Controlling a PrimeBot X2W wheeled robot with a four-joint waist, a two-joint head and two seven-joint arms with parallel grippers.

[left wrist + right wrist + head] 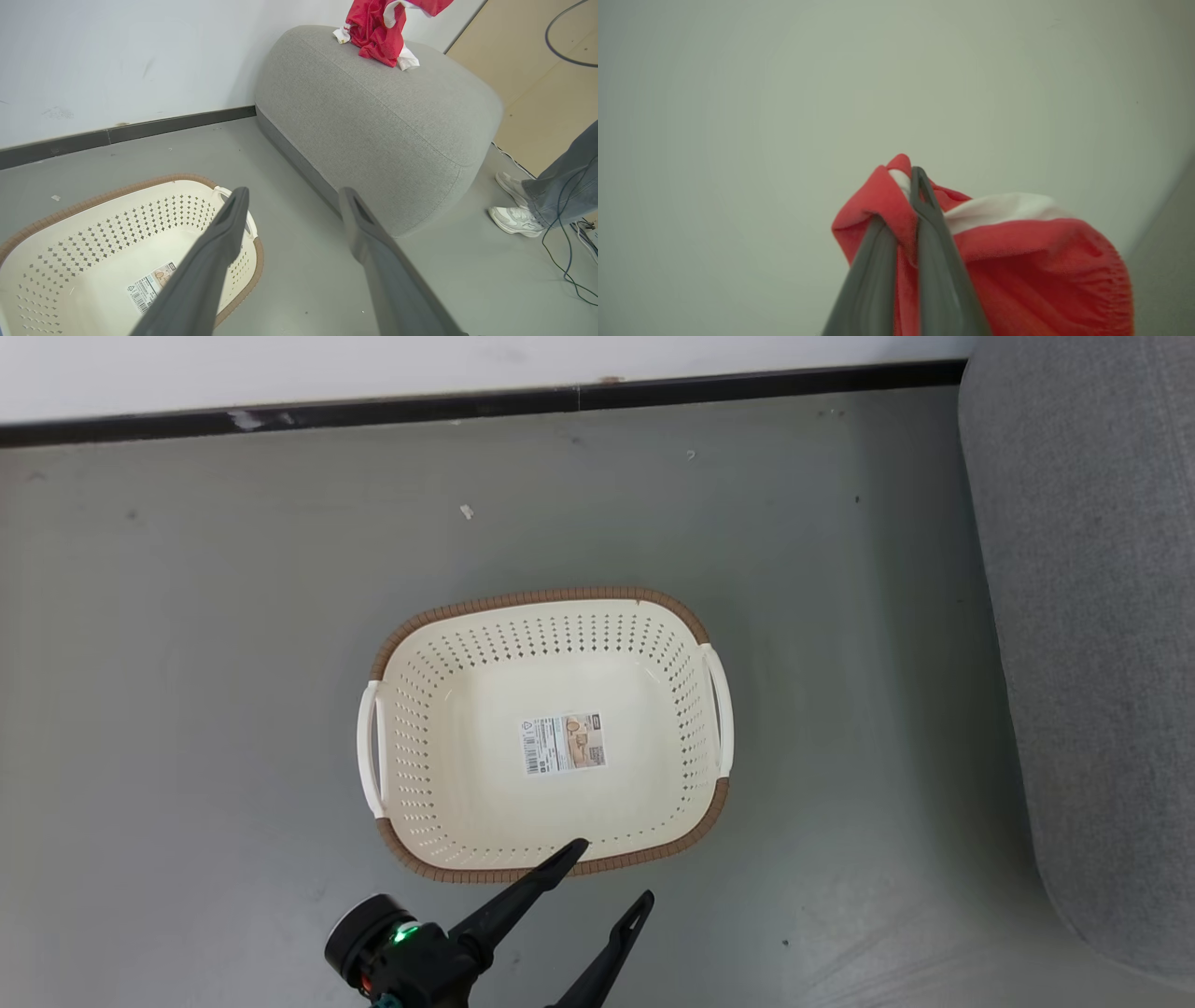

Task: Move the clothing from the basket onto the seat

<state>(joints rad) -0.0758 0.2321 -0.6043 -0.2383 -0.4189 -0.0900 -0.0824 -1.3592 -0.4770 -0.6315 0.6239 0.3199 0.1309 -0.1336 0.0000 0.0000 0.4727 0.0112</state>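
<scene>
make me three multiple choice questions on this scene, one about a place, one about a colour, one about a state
1. Where does the basket stand?
A on the floor
B on a table
C on a shelf

2. What colour is the clothing in the right gripper?
A blue
B red with white
C all black

3. How is the left gripper?
A shut on a cup
B shut on a towel
C open, holding nothing

Answers:
1 A, grey floor shows all round the basket in the head view.
2 B, red cloth with a white band is pinched in the shut gripper.
3 C, its jaws stand apart with nothing between them.
</scene>
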